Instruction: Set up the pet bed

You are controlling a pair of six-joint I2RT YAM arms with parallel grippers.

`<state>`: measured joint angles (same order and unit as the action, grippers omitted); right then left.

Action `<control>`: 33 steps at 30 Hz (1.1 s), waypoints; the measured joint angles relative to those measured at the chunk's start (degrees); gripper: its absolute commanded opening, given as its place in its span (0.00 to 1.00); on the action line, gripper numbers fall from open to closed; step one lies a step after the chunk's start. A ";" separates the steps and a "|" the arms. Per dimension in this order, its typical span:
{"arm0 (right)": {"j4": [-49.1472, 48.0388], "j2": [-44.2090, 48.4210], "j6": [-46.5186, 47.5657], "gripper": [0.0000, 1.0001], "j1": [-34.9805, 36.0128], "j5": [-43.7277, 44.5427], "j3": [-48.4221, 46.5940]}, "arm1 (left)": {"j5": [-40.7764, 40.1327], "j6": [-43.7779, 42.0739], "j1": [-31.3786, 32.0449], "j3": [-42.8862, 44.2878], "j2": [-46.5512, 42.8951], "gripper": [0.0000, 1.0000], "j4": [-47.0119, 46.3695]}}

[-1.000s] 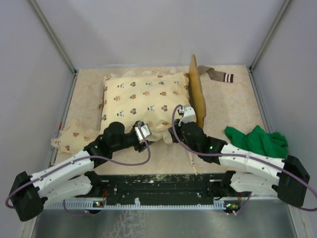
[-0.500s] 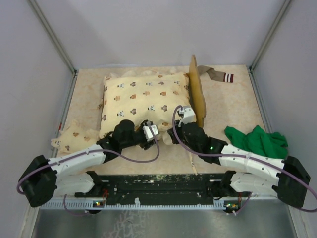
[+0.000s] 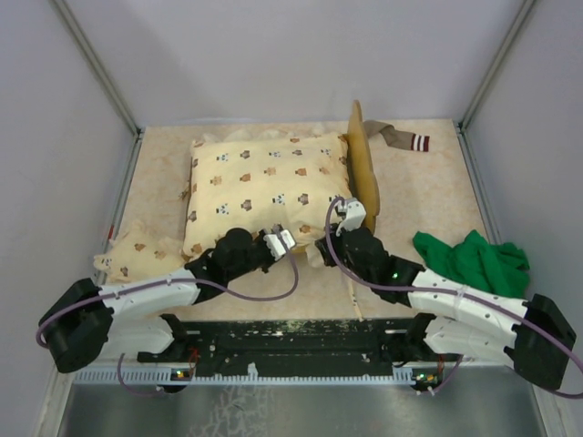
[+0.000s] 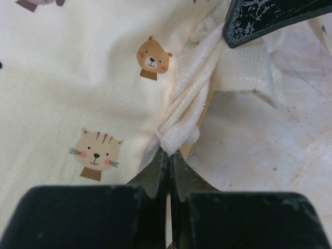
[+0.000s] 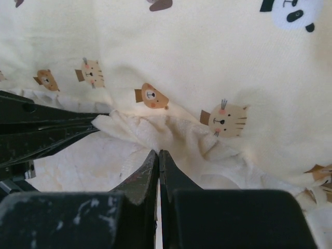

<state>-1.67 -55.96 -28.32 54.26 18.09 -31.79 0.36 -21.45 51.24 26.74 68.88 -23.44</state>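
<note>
**Item 1. Pet bed** (image 3: pixel 363 173). Light-wood frame. Only the scalloped headboard, upright at the bed's right end, and a strip of the frame's near edge are seen; the rest is covered. Contents: one cream animal-print quilt (image 3: pixel 255 182), spread puffily across the bed, with its fleecy corner bunched at the bed's near edge by the headboard.

**Item 2. Left gripper** (image 4: pixel 168 154). Placed at the bed's near edge, towards the headboard end. The jaws are pressed together, and a gathered fold of the quilt's fleece edge is pinched at the tips.

**Item 3. Right gripper** (image 5: pixel 158 153). Set just beside the left one, closer to the headboard. The jaws are pressed together with the tips against the same fleece edge. Whether cloth is caught cannot be told.

**Item 4. Pillow** (image 3: pixel 137 250). Matching print, laid on the table (image 3: pixel 428 191) off the bed's near-left corner.

**Item 5. Green cloth** (image 3: pixel 472 259). Crumpled, lying well to the right of the headboard, on the near side.

**Item 6. Strip of cloth with striped end** (image 3: pixel 401 138). Lying just past the headboard's far end.
</note>
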 measured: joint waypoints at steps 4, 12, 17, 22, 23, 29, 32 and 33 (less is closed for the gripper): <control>0.26 0.15 0.83 0.00 -1.11 -0.07 0.39 | 1.07 1.81 0.37 2.12 -3.37 0.00 9.40; 1.84 4.07 2.47 0.00 -3.74 -3.45 1.79 | 3.43 4.72 0.37 4.55 -7.87 0.00 20.46; 2.73 4.00 4.22 0.09 -4.66 -6.14 1.79 | 4.31 3.15 0.31 9.70 -3.02 0.17 27.50; 9.01 2.19 4.09 0.40 -5.09 -8.87 -1.33 | 6.62 3.23 0.09 10.49 -3.30 0.56 33.31; 10.10 2.27 3.65 0.40 -5.22 -9.20 -2.21 | 6.62 3.76 0.09 10.49 -3.93 0.61 34.32; 15.02 3.08 0.90 0.40 -5.31 -10.10 -10.38 | -0.46 11.32 0.09 11.91 -12.70 0.77 35.32; 18.40 2.51 -0.24 0.40 -5.31 -8.31 -14.67 | -7.19 15.04 -0.42 15.02 -14.10 0.79 35.23; 19.87 2.08 -0.31 0.41 -5.31 -7.39 -16.11 | -9.68 15.85 -0.83 16.76 -13.77 0.80 35.85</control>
<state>18.20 -53.89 -28.62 48.95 10.70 -47.90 -9.32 -5.61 50.41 43.51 55.11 12.40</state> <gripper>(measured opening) 0.401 0.778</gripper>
